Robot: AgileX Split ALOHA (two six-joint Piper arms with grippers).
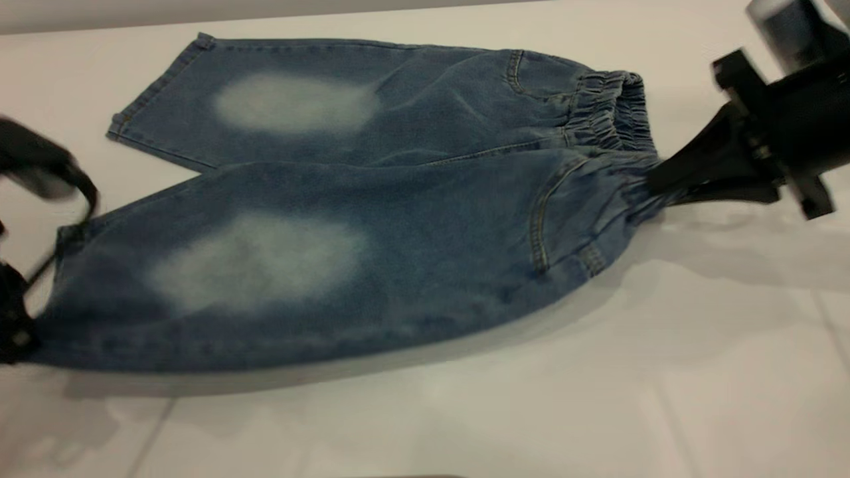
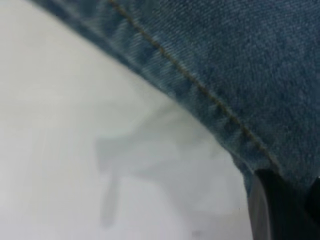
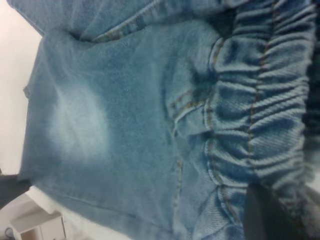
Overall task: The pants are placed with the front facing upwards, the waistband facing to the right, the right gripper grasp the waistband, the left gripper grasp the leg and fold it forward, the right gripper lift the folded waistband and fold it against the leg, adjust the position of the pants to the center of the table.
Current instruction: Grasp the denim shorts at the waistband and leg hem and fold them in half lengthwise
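Note:
The blue denim pants (image 1: pixel 398 199) lie front up on the white table (image 1: pixel 597 372), with the ruched waistband (image 1: pixel 607 109) to the right. The near leg (image 1: pixel 265 265) hangs stretched above the table with a shadow under it, while the far leg (image 1: pixel 292 103) lies flat. My right gripper (image 1: pixel 654 179) is shut on the near end of the waistband (image 3: pixel 260 100); one black finger (image 3: pixel 262 215) presses into the gathers. At the left edge my left gripper (image 1: pixel 23 335) is shut on the near leg's hem (image 2: pixel 200 90), its dark finger (image 2: pixel 272 210) against the denim.
Bare white table surface surrounds the pants, widest in front (image 1: pixel 465 425). The table's far edge (image 1: pixel 99 26) runs just behind the far leg. The left arm's black body (image 1: pixel 40 166) hovers over the left side.

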